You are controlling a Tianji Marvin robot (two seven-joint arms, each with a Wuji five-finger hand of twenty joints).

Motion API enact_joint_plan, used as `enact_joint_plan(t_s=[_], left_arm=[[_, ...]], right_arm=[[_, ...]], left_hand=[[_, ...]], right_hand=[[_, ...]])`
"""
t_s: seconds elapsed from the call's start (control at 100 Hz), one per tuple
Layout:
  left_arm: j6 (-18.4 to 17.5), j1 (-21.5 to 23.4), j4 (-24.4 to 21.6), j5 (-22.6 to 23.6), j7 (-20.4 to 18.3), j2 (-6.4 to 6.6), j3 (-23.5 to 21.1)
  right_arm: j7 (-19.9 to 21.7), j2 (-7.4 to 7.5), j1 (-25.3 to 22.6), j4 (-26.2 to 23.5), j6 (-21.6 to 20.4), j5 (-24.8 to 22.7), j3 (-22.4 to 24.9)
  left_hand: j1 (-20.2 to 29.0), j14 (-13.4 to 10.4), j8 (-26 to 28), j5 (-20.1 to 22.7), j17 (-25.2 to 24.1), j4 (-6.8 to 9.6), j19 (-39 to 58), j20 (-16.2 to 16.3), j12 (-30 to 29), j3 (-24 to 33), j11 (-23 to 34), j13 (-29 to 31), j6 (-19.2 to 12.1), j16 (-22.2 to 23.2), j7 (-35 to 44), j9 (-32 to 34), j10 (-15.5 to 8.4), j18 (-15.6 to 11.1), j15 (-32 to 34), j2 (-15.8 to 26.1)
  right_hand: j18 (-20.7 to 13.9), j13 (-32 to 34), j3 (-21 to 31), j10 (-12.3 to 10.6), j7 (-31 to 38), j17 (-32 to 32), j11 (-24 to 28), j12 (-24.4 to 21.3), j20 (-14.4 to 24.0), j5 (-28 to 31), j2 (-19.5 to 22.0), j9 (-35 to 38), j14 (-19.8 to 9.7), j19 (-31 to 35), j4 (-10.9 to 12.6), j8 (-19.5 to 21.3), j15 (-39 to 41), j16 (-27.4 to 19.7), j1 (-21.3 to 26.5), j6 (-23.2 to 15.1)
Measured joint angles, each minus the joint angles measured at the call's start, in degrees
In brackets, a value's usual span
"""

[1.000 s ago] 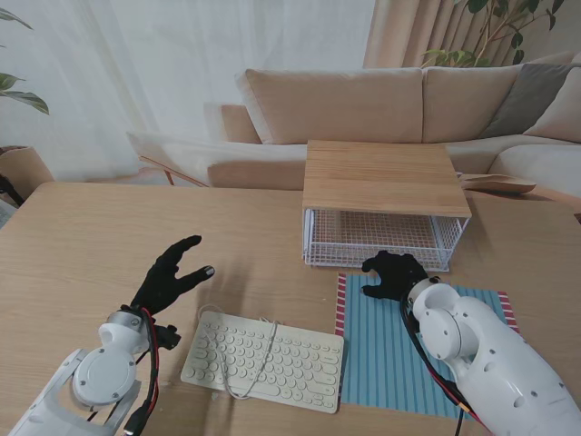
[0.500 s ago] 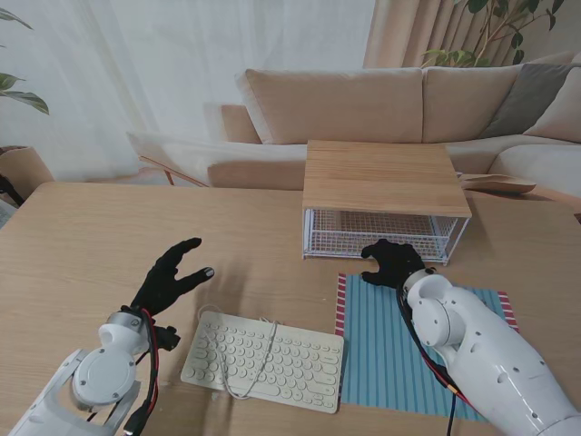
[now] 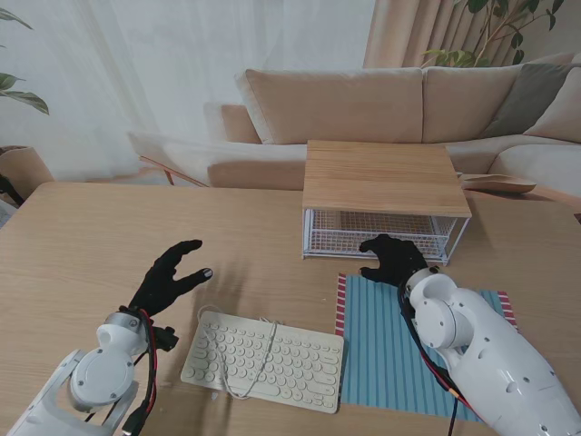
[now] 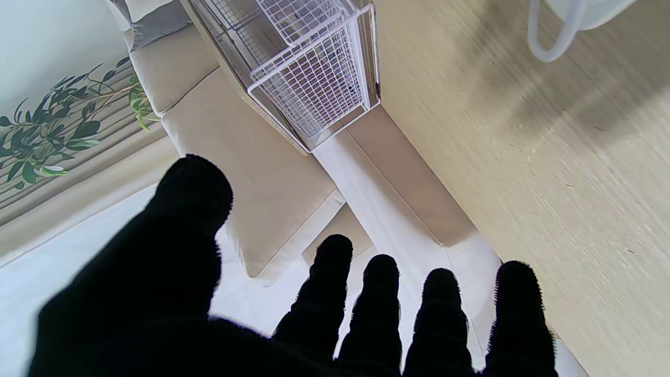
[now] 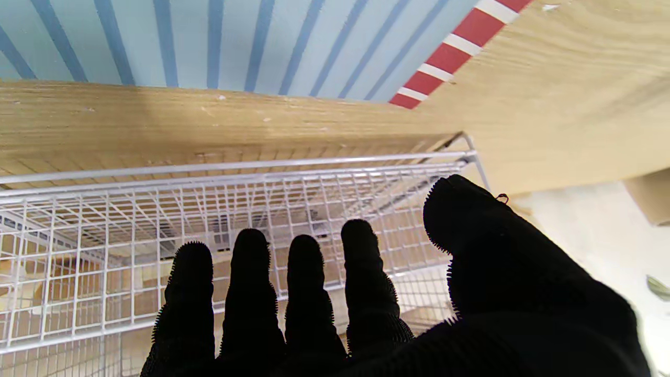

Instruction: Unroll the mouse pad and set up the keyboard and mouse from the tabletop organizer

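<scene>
Black-gloved right hand [image 3: 392, 262]: fingers [image 5: 306, 293] straight and apart, holding nothing, tips at the open front of the wire basket [image 3: 381, 238]; in the wrist view they were just in front of the mesh.
Left hand [image 3: 168, 277]: fingers [image 4: 382, 309] spread, thumb wide of the rest, gripping nothing, raised over bare bench [image 3: 109, 236] at the left.
Keyboard [image 3: 263, 356]: white, flat on the bench near me, just right of the left hand, its right end touching the mouse pad's left edge.
Cable [image 3: 250, 359]: white, looped across the keys.
Mouse pad [image 3: 386, 350]: unrolled flat, blue stripes with red-and-white bands at its side edges, lying under the right forearm, its far edge just short of the organizer.
Tabletop organizer [image 3: 386, 177]: wooden top over the white wire basket, on the far right part of the bench.
Mouse: could not be made out; the basket's inside was partly hidden by the right hand.
Background: beige sofa [image 3: 363, 104] beyond the bench.
</scene>
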Motion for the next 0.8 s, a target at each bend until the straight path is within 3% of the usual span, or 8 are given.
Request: enact_joint_plan(t_s=[0.11,0.34,0.41,0.49,0.64,0.75,0.8], left_arm=[[-0.1,0.0,0.0,0.0,-0.2,0.04,0.0],[-0.6,0.2,-0.1,0.1,-0.6,0.2,0.2],[-0.6,0.2,-0.1,0.0,-0.6,0.21,0.2],[-0.6,0.3,-0.1,0.0,-0.6,0.21,0.3],[-1.1,0.3,0.0,0.2,-0.5,0.22,0.4],[-1.8,0.3,0.2,0.4,-0.5,0.24,0.5],[-2.0,0.2,0.4,0.4,-0.5,0.24,0.6]], right_arm=[[0.0,0.0,-2.5,-3.1,-1.1,0.0,1.8],[-2.2,-0.15,-8.5,-9.3,-3.6,0.7,5.1],[-4.0,-0.48,-10.1,-10.0,-5.0,5.0,5.9],[-2.4,-0.8,-12.2,-12.2,-5.3,10.8,7.1],[-1.8,-1.33,-15.0,-14.9,-7.4,16.0,8.0],[-2.5,-1.82,-16.6,-15.7,-10.0,23.9,8.2],[-2.5,-2.0,-17.1,-16.2,-10.1,25.1,8.2]], left_hand=[[0.0,0.0,0.0,0.0,0.0,0.0,0.0,0.0,0.0,0.0,0.0,0.0,-0.1,0.0,0.0,0.0,0.0,0.0,0.0,0.0],[0.0,0.0,0.0,0.0,0.0,0.0,0.0,0.1,0.0,0.0,0.0,0.0,-0.4,0.0,0.0,0.0,0.0,0.0,0.0,0.0],[0.0,0.0,0.0,0.0,0.0,0.0,-0.1,0.1,0.0,0.0,0.0,0.0,-0.4,0.0,0.0,0.0,0.0,0.0,0.0,0.0],[0.0,0.0,0.0,0.0,-0.1,0.0,-0.6,0.1,0.0,0.0,0.0,0.0,-0.4,0.0,0.0,0.0,0.0,0.0,0.0,0.0],[0.0,0.0,0.0,0.0,-0.1,0.0,-1.4,0.1,0.0,0.0,0.0,0.0,-0.4,0.0,0.0,0.0,0.0,0.0,0.0,0.0],[0.0,0.0,0.0,0.0,-0.1,0.0,-1.4,0.1,0.0,0.0,0.0,0.0,-0.4,0.0,0.0,0.0,0.0,0.0,0.0,0.0],[0.0,0.0,0.0,0.0,-0.1,0.0,-1.5,0.6,0.0,0.0,0.0,0.0,-0.4,0.0,0.0,0.0,0.0,0.0,0.0,0.0]], right_hand=[[0.5,0.0,0.0,0.8,0.7,1.3,0.5,0.2,3.7,-0.6,0.0,1.0,0.8,-2.5,0.0,-0.6,0.6,0.0,0.0,0.0],[1.0,0.0,-0.1,1.3,0.8,2.0,1.4,1.0,5.3,-0.6,0.0,1.9,1.4,-2.6,0.0,-0.6,1.9,0.2,-0.8,0.0],[1.4,0.0,-0.7,1.3,-0.1,1.3,0.5,0.6,5.4,-2.4,0.1,0.6,1.5,-3.9,0.0,-1.3,0.6,0.2,-3.1,0.0],[1.8,0.0,-4.7,1.5,-1.7,0.3,-2.4,-1.0,5.4,-4.3,1.9,0.0,1.6,-5.1,0.0,-2.0,-1.3,-0.6,-3.8,-0.6],[1.8,-1.0,-9.6,1.5,-4.4,-0.9,-7.0,-2.8,5.4,-6.2,4.2,0.0,1.4,-6.0,0.0,-3.6,-3.5,-1.8,-6.3,-0.7],[1.3,-1.4,-10.7,1.5,-5.0,-2.1,-8.3,-3.1,5.4,-6.5,4.3,0.0,1.3,-6.8,0.0,-4.0,-4.4,-2.4,-7.6,-0.7],[1.3,-1.4,-11.4,1.4,-5.1,-2.2,-8.3,-3.1,5.4,-6.5,5.0,0.0,1.3,-6.8,0.0,-4.0,-4.7,-2.6,-7.9,-0.7]])
